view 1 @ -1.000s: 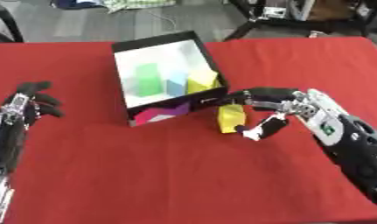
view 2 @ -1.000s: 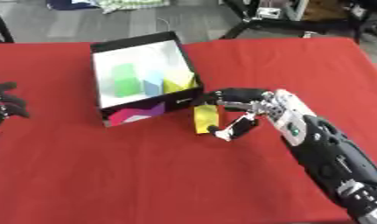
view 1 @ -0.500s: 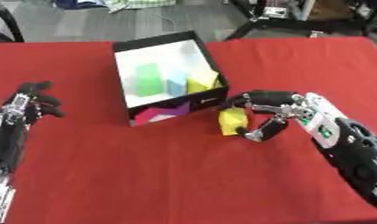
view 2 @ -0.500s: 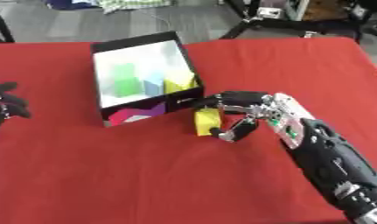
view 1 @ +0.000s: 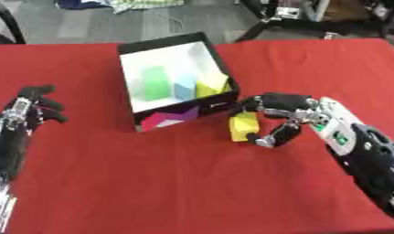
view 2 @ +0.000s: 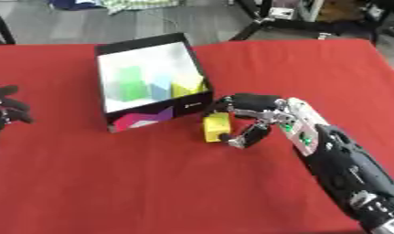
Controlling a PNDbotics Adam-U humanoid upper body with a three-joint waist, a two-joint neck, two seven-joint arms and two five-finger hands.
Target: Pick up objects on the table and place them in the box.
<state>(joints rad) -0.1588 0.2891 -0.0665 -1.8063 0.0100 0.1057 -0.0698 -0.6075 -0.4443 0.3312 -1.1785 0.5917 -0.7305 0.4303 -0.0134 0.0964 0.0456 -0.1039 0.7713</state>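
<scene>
We note the yellow block [view 1: 243, 126] on the red table [view 1: 192, 183], just beside the front right corner of the box [view 1: 212, 59], with the right hand [view 1: 281, 119] curled round it, fingers above and thumb below. The box already contains a green, a blue and a yellow piece, so we judge this block the last visible item left to place. Left hand [view 1: 32, 109] idles at the left edge, fingers relaxed, holding nothing.

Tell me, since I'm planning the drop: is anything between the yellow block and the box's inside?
Only the box's near wall. The right hand holds the yellow block just outside it, low, so it must go over the wall.
</scene>
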